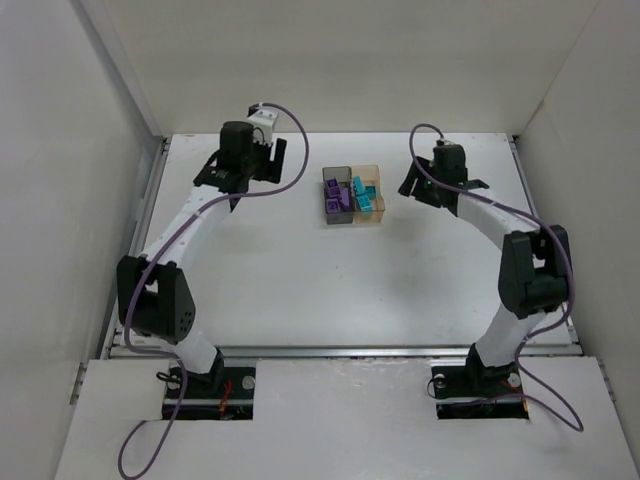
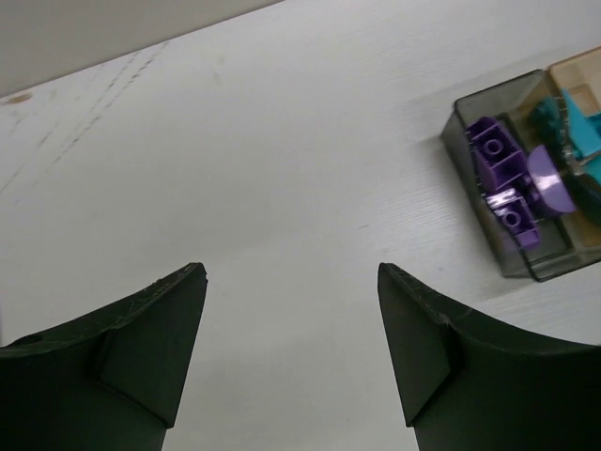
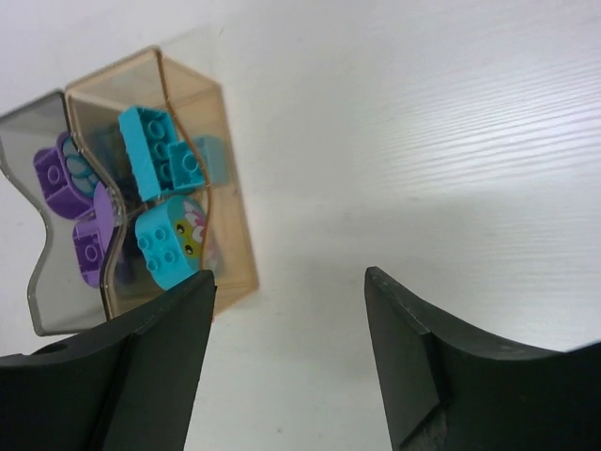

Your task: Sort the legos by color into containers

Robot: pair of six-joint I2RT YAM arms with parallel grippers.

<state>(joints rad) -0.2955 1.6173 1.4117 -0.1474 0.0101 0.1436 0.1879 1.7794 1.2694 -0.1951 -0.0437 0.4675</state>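
Legos (image 3: pixel 155 155) inside containers (image 3: pixel 233 240), between left pincer (image 2: pixel 292 272) and right pincer (image 3: pixel 289 275), both agape, empty.

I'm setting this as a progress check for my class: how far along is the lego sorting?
Done: purple legos lie in the grey container, teal legos in the amber container, none visibly mixed. In hand: nothing; the left gripper and right gripper are open and empty. Left: probably nothing, since no loose brick shows on the table.
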